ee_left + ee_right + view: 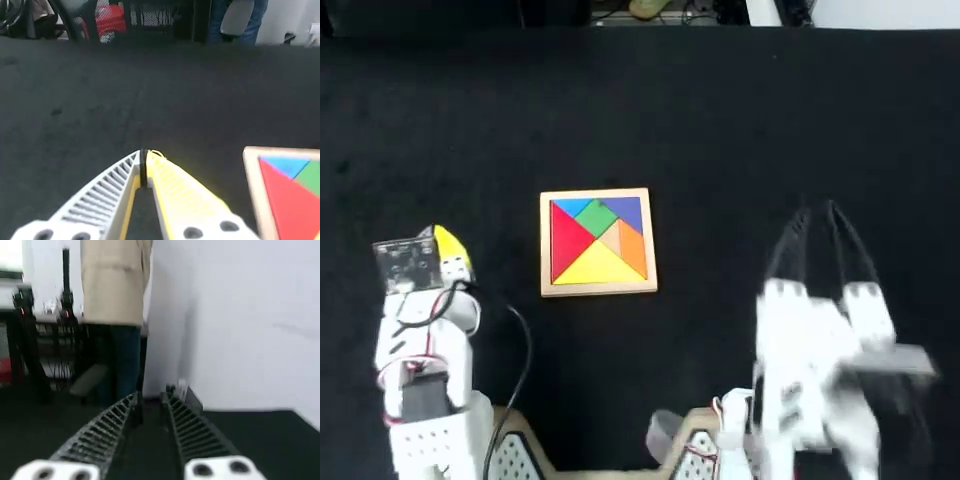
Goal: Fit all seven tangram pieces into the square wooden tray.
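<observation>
the square wooden tray [598, 290] sits flat near the middle of the black table [720, 120]. its pieces lie flat inside and fill it: a big red triangle [567, 242], a big yellow triangle [597, 266], a green piece [599, 217], an orange piece [634, 248], a light blue piece [572, 207], a dark blue piece [628, 210] and a pale tan piece [611, 240].

the left gripper [445, 240] is between the tray and the table's left edge, not touching the tray. its fingers are pressed together with nothing between them.

the right gripper [817, 215] is toward the table's right edge, well apart from the tray. its fingers are a little apart and hold nothing.
</observation>
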{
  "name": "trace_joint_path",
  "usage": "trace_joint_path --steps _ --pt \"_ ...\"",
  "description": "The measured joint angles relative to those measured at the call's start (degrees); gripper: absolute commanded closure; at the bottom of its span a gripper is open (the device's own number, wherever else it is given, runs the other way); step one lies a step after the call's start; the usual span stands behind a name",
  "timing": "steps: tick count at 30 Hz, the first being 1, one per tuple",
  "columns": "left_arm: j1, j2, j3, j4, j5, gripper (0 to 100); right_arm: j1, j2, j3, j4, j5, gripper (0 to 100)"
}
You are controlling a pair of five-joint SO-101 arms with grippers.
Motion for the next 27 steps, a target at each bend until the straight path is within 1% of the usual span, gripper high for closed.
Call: trace_joint_path --steps 3,6,11,14,18,22,26,27 --pt "0.6 0.3 1.1 -1.9 -2.8 97 -0.1 0.0 13.5 -6.4 0.0 90.2" --pt "1.8 0.6 1.2 -1.4 -4.0 97 -0.8 0.0 24.0 -7.5 0.0 90.1" --pt "3.2 0.7 1.2 0.0 -4.0 97 -1.0 0.0 34.1 -6.2 0.1 90.2" --pt "3.2 0.7 1.2 1.2 -4.0 97 -1.0 0.0 35.2 -0.9 0.3 90.2" --pt "3.2 0.7 1.2 9.1 -4.0 97 -2.2 0.0 35.6 11.0 0.5 90.1" --pt "3.2 0.7 1.2 20.9 -4.0 97 -2.5 0.0 35.6 22.9 0.5 90.3" --pt "3.2 0.7 1.2 33.6 -3.9 97 -2.5 0.0 35.6 25.7 0.5 90.3" --pt "3.2 0.7 1.2 35.1 -3.9 97 -2.5 0.0 35.6 25.8 0.6 90.3"
